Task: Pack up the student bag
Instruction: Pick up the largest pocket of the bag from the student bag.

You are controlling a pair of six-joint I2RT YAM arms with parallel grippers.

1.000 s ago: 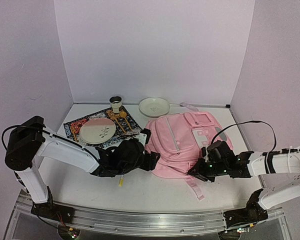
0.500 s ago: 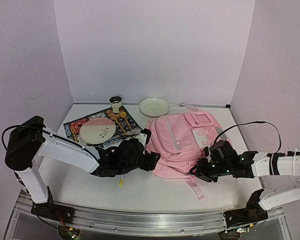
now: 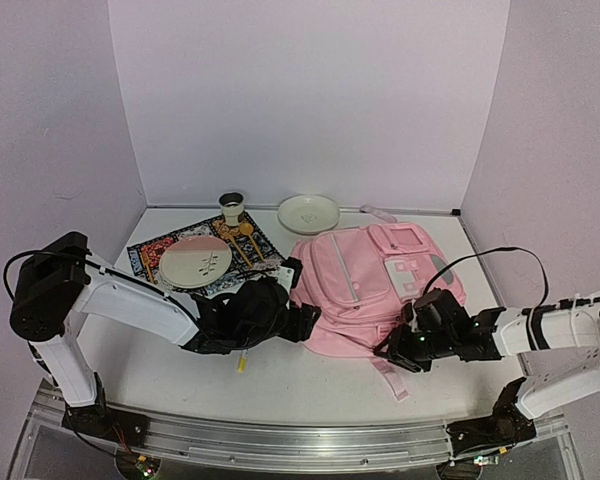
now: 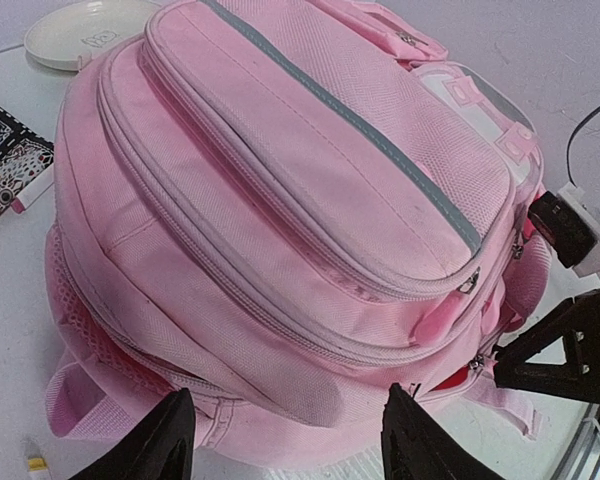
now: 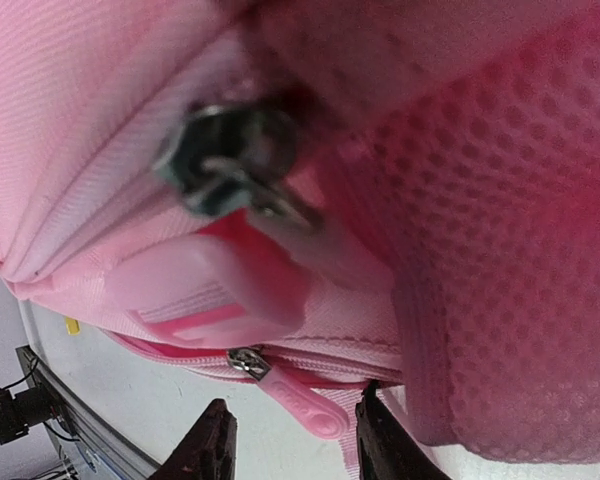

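Backpack (image 3: 365,285), pink, centre of top view.
Left gripper (image 4: 290,400) released at its lower edge; right gripper (image 5: 292,412) parted, loose around zip pull (image 5: 312,408).

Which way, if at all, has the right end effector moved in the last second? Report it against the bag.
Yes, slightly. The right end effector has slid toward the table's near edge, along the student bag's lower right corner, which stayed put.

Soft pink student bag (image 3: 365,290) lying flat on the white table (image 3: 180,375), front side up, a bit right of centre. It's puffy, with a grey strip (image 4: 380,130) across the front pocket and a white buckle patch (image 3: 408,270). One pink strap (image 3: 392,377) trails toward the near edge.
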